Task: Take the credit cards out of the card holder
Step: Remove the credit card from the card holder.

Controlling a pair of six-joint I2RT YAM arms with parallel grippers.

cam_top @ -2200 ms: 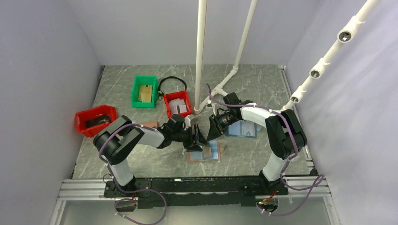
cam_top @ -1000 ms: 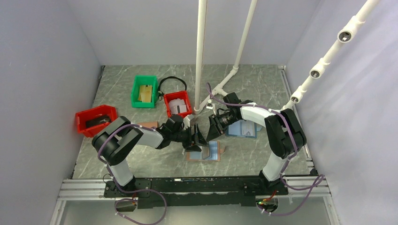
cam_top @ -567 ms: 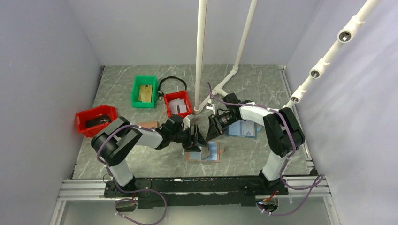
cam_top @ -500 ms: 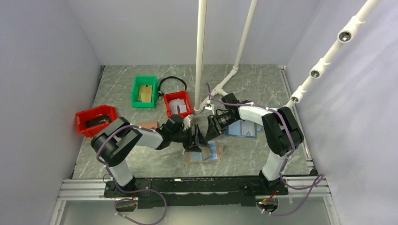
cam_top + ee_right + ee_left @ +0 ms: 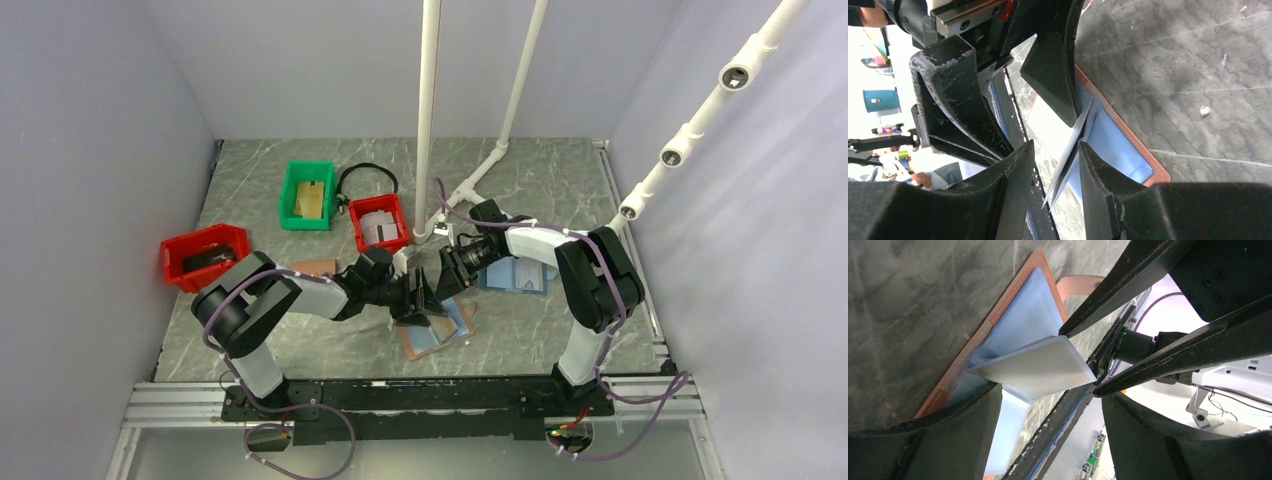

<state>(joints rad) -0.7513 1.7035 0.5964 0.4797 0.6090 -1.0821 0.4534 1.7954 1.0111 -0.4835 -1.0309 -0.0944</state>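
Marbled tabletop [image 5: 540, 170] | card holder [image 5: 447, 336] open | credit card [image 5: 1038, 367] tilted up within right claw [image 5: 1055, 149]

The card holder [image 5: 1023, 325] is tan-brown at its edge and light blue inside. The card [image 5: 1040, 367] is pale white. The table [image 5: 560, 180] is dark grey-green, veined like marble. One bin [image 5: 286, 200] is green, another [image 5: 188, 277] red.

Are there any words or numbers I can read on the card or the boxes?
None: no text can be read in any view.
The card shows a plain pale face.
The card holder shows only bare blue lining.
Whatever lies in the red bin and the green bin is too small to read.
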